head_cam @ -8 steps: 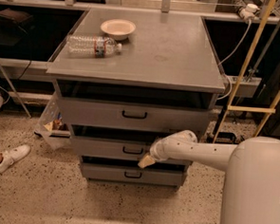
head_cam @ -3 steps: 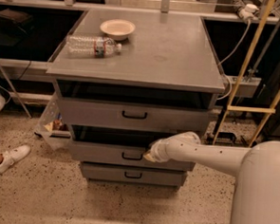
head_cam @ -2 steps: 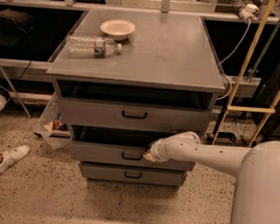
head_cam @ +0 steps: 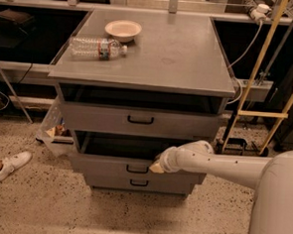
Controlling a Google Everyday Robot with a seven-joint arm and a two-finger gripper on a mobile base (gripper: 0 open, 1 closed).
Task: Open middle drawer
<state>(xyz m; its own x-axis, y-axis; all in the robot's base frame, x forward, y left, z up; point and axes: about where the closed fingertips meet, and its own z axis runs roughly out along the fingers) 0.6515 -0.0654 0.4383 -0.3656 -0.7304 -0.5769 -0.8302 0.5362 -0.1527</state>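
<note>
The camera view shows the grey cabinet (head_cam: pixel 170 61) with a bowl (head_cam: pixel 123 29) and a bottle (head_cam: pixel 97 47) lying on its top at the far left. The middle drawer (head_cam: pixel 104 163) sits partly pulled out, with a dark gap above its front. The gripper (head_cam: pixel 156 167) is at the right end of the drawer's black handle (head_cam: pixel 137 169); I cannot tell whether it is clasping the handle. The pull looks to be under way. The next move calls for a straight draw toward the near side.

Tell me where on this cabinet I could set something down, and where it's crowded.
The cabinet top is bare across its middle, right side and front, bordered by the bowl and lying water bottle, which crowd the back-left corner. Below, the gripper sits at the handle of the middle drawer.
</note>
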